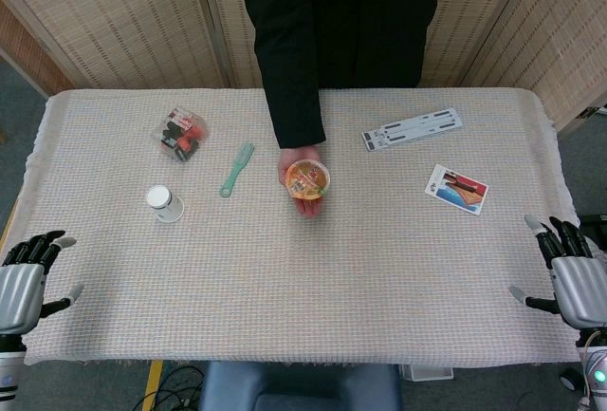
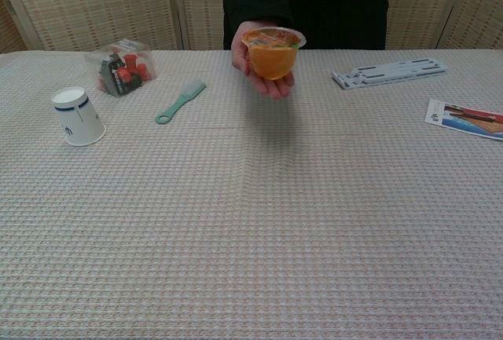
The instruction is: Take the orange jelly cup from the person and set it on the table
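Note:
The orange jelly cup [image 1: 308, 178] [image 2: 272, 52] sits in the person's outstretched palm [image 1: 305, 204], held above the middle of the table. It is a clear cup of orange jelly with a printed lid. My left hand [image 1: 27, 278] hangs at the table's near left corner, fingers apart and holding nothing. My right hand [image 1: 569, 273] is at the near right edge, also spread and holding nothing. Both hands are far from the cup, and the chest view shows neither of them.
A white paper cup [image 1: 164, 202] lies upside down at the left, with a green comb [image 1: 236, 170] and a bag of small items [image 1: 182, 134] near it. A white strip [image 1: 412, 129] and a printed card [image 1: 456, 189] lie at the right. The person [image 1: 341, 22] stands behind the table.

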{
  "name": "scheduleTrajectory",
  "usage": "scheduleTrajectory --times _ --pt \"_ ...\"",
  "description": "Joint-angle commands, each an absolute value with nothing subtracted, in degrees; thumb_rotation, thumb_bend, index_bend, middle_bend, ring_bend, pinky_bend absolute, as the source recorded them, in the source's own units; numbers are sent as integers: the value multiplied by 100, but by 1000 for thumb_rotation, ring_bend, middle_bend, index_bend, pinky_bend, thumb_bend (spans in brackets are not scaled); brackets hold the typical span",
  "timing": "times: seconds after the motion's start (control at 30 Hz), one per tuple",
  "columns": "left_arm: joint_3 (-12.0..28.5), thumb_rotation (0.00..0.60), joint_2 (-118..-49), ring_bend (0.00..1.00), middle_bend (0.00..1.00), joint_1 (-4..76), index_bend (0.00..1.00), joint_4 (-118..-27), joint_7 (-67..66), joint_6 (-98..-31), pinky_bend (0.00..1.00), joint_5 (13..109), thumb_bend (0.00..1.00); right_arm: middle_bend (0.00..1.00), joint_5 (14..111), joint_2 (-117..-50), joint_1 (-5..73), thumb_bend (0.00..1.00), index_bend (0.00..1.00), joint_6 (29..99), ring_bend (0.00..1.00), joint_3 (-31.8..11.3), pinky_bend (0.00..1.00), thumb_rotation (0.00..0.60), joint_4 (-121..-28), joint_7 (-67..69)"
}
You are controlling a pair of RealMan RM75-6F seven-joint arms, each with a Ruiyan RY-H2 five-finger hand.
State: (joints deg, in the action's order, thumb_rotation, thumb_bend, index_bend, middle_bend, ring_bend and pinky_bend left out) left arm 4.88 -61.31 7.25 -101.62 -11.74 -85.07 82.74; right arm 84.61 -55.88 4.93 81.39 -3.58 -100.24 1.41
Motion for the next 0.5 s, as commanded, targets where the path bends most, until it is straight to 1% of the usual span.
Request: scheduleTrajectory --times 0.03,0.33,0.5 --pt "476 600 -6120 201 228 735 288 -10175 -1183 -8467 239 8255 220 139 8462 -5564 522 106 0 8103 57 -358 38 600 -10058 166" --pt "479 600 -6086 201 228 760 288 -10202 -1188 -8431 239 8244 220 139 8650 -5453 740 106 0 7888 57 -392 38 600 -10152 366" --pt "473 600 -6097 201 228 789 288 -10214 -1184 -8412 239 8289 220 139 8907 -5355 1272 106 0 7346 57 -529 38 600 -10283 336"
